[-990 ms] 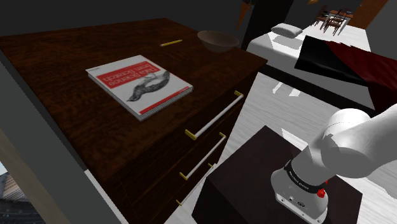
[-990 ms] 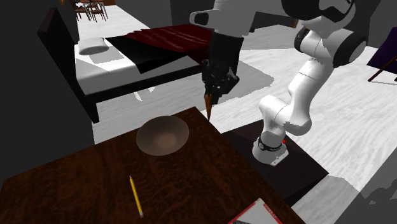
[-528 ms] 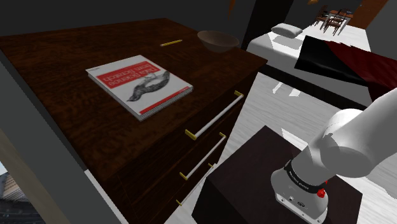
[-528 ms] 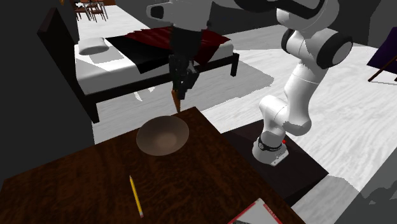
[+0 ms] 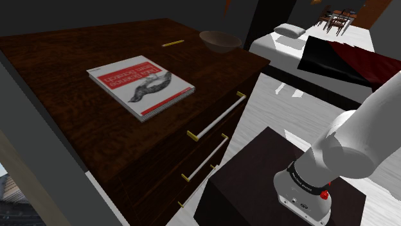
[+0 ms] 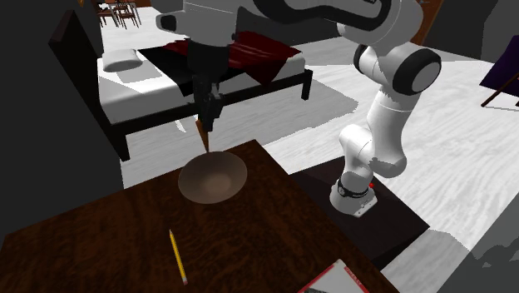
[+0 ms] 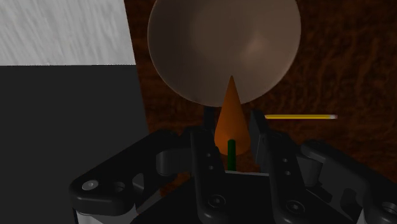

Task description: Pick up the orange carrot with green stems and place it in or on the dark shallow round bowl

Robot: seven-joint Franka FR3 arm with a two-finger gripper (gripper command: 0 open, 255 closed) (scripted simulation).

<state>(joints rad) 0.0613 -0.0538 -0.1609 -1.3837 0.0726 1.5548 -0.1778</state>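
Over the rim of one shallow brown bowl (image 6: 223,181), one orange carrot (image 7: 230,114) with a green stem is held tip-down, clasped between the two narrowly parted fingers (image 7: 199,158) of the gripper (image 7: 231,122). One yellow pencil (image 6: 177,256) and one book (image 5: 140,83) are laid on the dark wooden dresser (image 5: 58,70).

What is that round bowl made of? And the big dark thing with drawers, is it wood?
The bowl looks smooth and matte, brownish-grey, with a soft sheen inside. It may be ceramic or stone, but the look leaves that open. The dresser looks like dark polished wood, since brown grain streaks run across its top. Its drawer handles are pale bars with brass-coloured ends, probably metal.
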